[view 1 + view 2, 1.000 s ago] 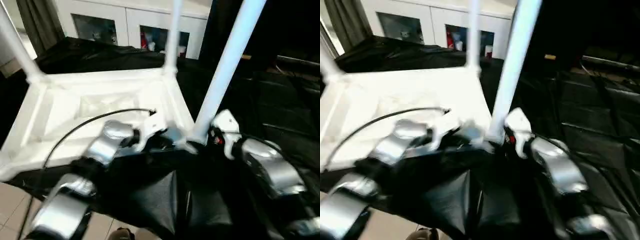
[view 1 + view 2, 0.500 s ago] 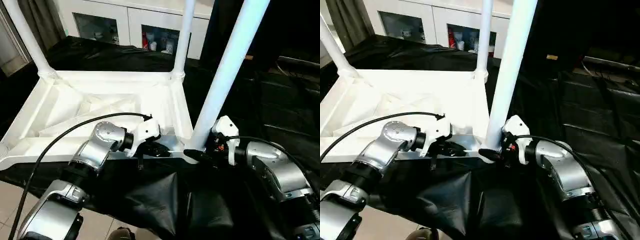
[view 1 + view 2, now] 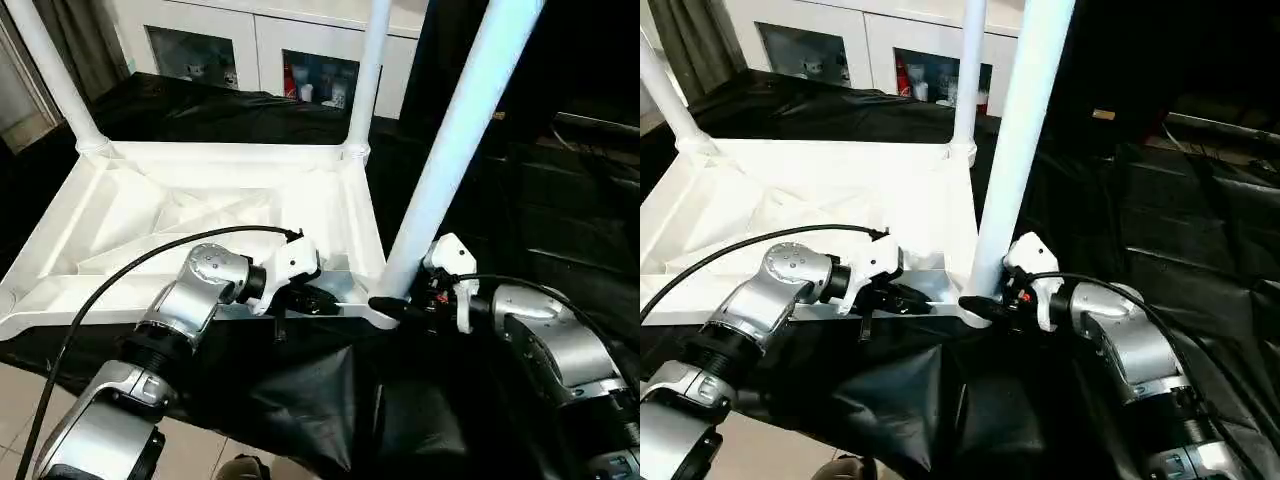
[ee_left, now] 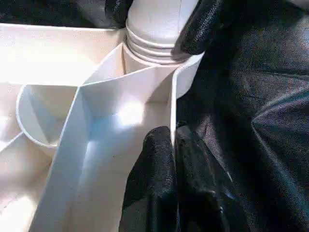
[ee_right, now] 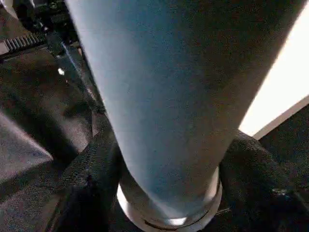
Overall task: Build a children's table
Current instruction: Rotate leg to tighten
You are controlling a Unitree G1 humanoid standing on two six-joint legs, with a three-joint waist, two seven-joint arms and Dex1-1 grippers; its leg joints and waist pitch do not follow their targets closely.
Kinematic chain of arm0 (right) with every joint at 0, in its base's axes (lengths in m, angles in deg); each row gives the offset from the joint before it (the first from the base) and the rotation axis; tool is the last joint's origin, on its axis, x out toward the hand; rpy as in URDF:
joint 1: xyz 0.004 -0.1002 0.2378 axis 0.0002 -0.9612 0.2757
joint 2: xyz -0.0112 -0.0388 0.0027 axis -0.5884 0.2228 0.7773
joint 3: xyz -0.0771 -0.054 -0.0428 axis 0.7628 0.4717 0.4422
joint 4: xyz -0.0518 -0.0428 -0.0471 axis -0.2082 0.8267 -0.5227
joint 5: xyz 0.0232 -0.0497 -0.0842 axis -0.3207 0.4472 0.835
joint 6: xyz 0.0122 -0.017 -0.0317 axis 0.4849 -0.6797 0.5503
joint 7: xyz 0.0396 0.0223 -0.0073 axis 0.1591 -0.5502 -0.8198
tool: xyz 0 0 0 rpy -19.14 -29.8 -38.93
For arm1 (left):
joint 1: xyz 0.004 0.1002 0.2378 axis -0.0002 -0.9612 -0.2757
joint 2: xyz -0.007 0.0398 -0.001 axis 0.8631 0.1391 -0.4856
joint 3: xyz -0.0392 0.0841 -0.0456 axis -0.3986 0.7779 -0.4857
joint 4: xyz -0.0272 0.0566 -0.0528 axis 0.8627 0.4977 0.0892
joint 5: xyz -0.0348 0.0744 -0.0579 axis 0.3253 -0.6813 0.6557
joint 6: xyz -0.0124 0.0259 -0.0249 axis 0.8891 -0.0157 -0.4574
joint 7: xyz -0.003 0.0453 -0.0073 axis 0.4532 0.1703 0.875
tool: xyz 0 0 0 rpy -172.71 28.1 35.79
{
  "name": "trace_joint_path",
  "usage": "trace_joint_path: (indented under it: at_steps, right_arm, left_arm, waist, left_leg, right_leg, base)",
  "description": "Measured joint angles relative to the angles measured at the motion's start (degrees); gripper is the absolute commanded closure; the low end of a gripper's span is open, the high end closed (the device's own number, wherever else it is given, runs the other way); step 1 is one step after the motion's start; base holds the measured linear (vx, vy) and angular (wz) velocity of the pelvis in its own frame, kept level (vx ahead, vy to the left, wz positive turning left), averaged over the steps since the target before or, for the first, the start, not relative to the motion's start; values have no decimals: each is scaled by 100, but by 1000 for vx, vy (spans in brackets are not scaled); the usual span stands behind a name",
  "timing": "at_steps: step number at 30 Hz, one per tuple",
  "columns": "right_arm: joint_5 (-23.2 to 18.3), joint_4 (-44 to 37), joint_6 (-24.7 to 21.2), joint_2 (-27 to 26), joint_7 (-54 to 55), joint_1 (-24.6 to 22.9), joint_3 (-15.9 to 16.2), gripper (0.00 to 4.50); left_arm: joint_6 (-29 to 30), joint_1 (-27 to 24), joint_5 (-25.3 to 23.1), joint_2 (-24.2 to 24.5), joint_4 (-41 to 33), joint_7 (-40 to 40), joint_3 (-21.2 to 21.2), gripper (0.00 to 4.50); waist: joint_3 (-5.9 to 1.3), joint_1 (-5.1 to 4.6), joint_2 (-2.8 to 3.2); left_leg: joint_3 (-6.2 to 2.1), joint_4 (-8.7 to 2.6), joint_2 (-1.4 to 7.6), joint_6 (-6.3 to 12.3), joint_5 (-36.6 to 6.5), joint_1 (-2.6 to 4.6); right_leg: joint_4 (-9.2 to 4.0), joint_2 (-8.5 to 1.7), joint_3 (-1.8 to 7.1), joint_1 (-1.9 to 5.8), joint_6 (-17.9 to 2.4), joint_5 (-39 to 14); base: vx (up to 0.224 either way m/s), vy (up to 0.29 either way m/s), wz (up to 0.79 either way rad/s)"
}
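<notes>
The right gripper (image 3: 980,303) brackets the near leg (image 3: 445,170) at the upturned tabletop (image 3: 200,215), five o'clock corner; the left gripper (image 3: 318,298) pinches its rim. Uneven squeeze could tilt the leg.

One white tabletop (image 3: 200,215) lies upside down. Three legs stand up from its corners: one near (image 3: 455,135), two far (image 3: 366,75) (image 3: 50,75). Two end effectors (image 3: 322,299) (image 3: 395,306) work at the near leg. One cabinet (image 3: 260,45) stands behind the tabletop.
</notes>
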Motion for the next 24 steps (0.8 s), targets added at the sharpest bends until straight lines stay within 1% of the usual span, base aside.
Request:
trace_joint_path:
  at_steps: [2,6,7,8,10,11,14,17,21,22,23,24]
  right_arm:
    - [19,74,3,-139,260,0,-64,198]
    - [105,361,6,-626,1190,48,-341,199]
    - [136,490,-7,-835,1602,97,-479,199]
    - [243,672,-34,-1153,2211,223,-650,199]
    - [314,834,-107,-1371,2870,363,-794,199]
    - [349,987,-104,-1569,3340,477,-922,199]
    - [509,1415,13,-2017,4397,799,-1130,199]
    - [578,1579,159,-2117,4690,912,-1154,199]
    - [662,1605,201,-2179,4726,939,-1231,199]
    - [662,1606,217,-2180,4725,939,-1235,166]
    - [662,1632,265,-2179,4718,941,-1236,145]
    - [665,1652,300,-2178,4715,942,-1236,145]
  left_arm:
    - [7,28,-28,-57,85,-190,-32,450]
    - [68,287,-174,-374,495,-830,-57,450]
    - [129,405,-228,-510,671,-1097,-76,450]
    - [246,549,-297,-704,885,-1503,-121,450]
    - [401,676,-354,-942,1070,-1985,-155,450]
    - [495,783,-393,-1126,1212,-2312,-165,450]
    - [568,1001,-448,-1516,1585,-3016,-214,450]
    - [528,1079,-472,-1627,1715,-3224,-217,450]
    - [489,1146,-476,-1661,1813,-3239,-231,450]
    - [481,1146,-476,-1659,1816,-3240,-231,450]
    - [456,1153,-478,-1657,1838,-3239,-231,450]
    - [420,1166,-483,-1657,1873,-3239,-231,450]
  waist:
    - [-1,-10,-4]
    - [0,-27,-22]
    - [-2,-37,-31]
    - [-2,-61,-35]
    - [-2,-74,-36]
    - [-3,-79,-37]
    - [-4,-86,-35]
    - [-4,-81,-35]
    - [-5,-68,-34]
    - [-5,-67,-34]
    - [-5,-67,-34]
    - [-5,-67,-33]
  left_leg:
    - [0,3,0,0,0,5]
    - [0,8,-1,0,0,13]
    - [-1,8,-1,0,0,16]
    - [-1,8,-2,-1,0,17]
    - [-2,7,-9,-1,0,18]
    - [-2,10,-9,-1,0,22]
    - [-2,9,-13,-1,0,21]
    - [-2,4,-13,-1,0,21]
    - [-3,-1,-13,0,0,20]
    - [-3,-1,-13,0,0,21]
    - [-3,-2,-13,0,0,21]
    - [-3,-2,-13,0,0,20]
  right_leg:
    - [3,0,1,3,-3,2]
    - [2,-1,3,8,9,-3]
    - [3,-1,3,9,11,-4]
    - [3,-1,3,8,10,-3]
    - [-2,-8,4,7,10,-2]
    - [-1,-8,5,14,10,-2]
    - [-2,-8,9,13,11,-2]
    - [-2,-8,9,14,12,1]
    - [-2,-7,9,15,-6,13]
    - [-2,-7,9,15,-7,13]
    - [-2,-7,9,14,-7,14]
    - [-2,-7,9,13,-6,13]
  base:
    - [0,0,0]
    - [0,0,0]
    - [0,0,0]
    - [0,0,0]
    - [0,0,0]
    - [0,0,0]
    - [0,0,0]
    - [0,0,0]
    - [0,0,0]
    - [0,0,0]
    - [0,0,0]
    - [0,0,0]
